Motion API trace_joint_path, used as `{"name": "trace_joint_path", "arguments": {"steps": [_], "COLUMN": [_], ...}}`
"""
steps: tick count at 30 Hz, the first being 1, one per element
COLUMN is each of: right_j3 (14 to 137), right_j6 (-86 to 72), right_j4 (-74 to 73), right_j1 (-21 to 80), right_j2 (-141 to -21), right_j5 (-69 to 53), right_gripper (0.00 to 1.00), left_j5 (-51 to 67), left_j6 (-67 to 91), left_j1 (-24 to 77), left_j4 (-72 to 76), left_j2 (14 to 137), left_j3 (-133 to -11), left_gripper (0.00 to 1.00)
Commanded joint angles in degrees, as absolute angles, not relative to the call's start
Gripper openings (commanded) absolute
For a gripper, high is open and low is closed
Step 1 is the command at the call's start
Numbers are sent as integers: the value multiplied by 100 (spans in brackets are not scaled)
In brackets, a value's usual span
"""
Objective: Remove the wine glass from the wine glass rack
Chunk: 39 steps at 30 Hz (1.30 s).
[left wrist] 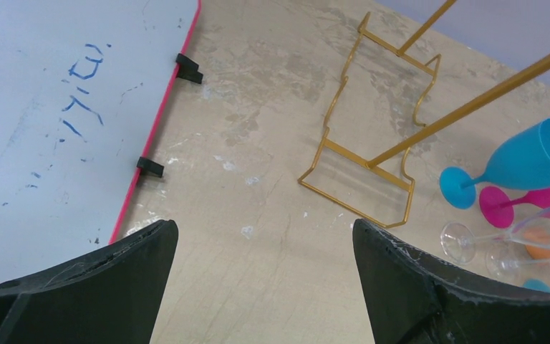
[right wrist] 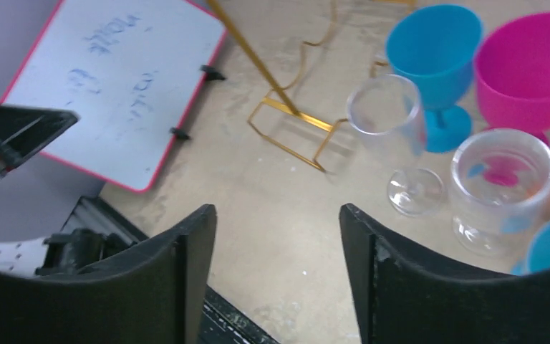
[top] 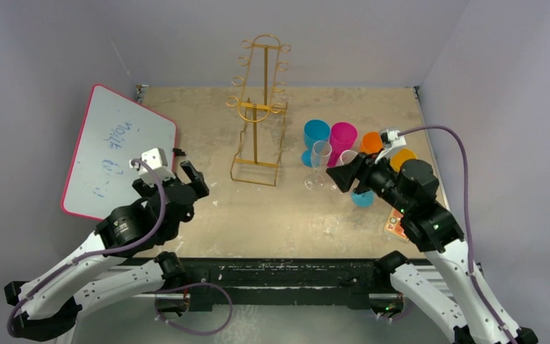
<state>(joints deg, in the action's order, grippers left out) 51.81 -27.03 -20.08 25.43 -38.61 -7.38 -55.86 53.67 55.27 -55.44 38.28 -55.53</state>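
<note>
Since both wrist views show a clear gap between the fingers, calling both grippers parted: right gripper (right wrist: pixel 278 218) has its jaws apart with only bare table (top: pixel 208 208) between them, and left gripper (left wrist: pixel 263 236) is spread wider, also gripping nothing. Wine glass (top: pixel 320 161) (the tall clear one) stands upright on its foot on the table, to the right of the wine glass rack (top: pixel 258 115) and apart from it. It sits just beyond the right gripper's tips, outside the gap. Second clear glass (right wrist: pixel 501 190) stands just beside it on the right. On the far side of those two, blue glass (top: pixel 316 135) and magenta glass (top: pixel 343 136) stand side by side, with orange glass (top: pixel 371 142) further right, partly hidden by the right wrist. Smaller blue glass (top: pixel 362 198) shows at near right, tucked against the right arm. Rack stands upright at centre far, its rectangular wire base flat on the table, with the post and curled hooks rising above the glasses. Left gripper hovers at near left beside the pink-rimmed whiteboard (top: pixel 118 150) with blue scribble, well apart from rack and glasses.
</note>
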Motion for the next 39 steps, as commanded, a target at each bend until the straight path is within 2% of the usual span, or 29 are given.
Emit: {"name": "trace_joint_path", "arguments": {"steps": [1,6,10,14,16,22,26,29,31,33,36,39], "right_j3": [4900,4766,4688,4645,4672,5114,5390,5499,5493,5485,5495,5682], "right_j6": [-2707,-2816,-2958,-3017,-3001,-2224,-1591,-1424,-1324,-1285,-1290,-1376], "right_j4": [-640,-127,164,319,322,-44,-123,-217,-211,-268,-486,-831], "right_j1": [2522,2522,2522,2522,2524,2522,2522,2517,2522,2522,2522,2519], "right_j2": [-3677,-3790,-3907,-3944,-3889,-3490,-3558,-3535,-3462,-3389,-3313,-3341], "right_j5": [-2059,-2760,-3156,-3424,-3577,-1366,-816,-271,48,365,816,1592], "right_gripper": [72,90,97,100,100,100,100,100,100,100,100,100], "left_j5": [-6451,-6827,-6934,-6848,-7047,-7443,-7536,-7555,-7424,-6258,-4471,-3616], "left_j6": [6455,7111,6930,5746,5741,5304,4608,3847,3481,2555,2241,2237], "left_j1": [5526,5527,5527,5521,5517,5520,5511,5392,4865,3711,1638,258], "left_j4": [-6084,-6733,-7082,-6550,-6471,-6052,-6183,-5735,-5695,-5033,-4499,-4390], "left_j2": [4013,4379,4837,4952,4921,4567,5043,5124,5392,5572,5831,5840], "left_j3": [-5830,-6036,-6310,-6499,-6602,-6991,-7345,-7412,-7541,-7413,-7420,-7995], "left_gripper": [93,93,93,94,100,100,100,100,100,100,100,100]}}
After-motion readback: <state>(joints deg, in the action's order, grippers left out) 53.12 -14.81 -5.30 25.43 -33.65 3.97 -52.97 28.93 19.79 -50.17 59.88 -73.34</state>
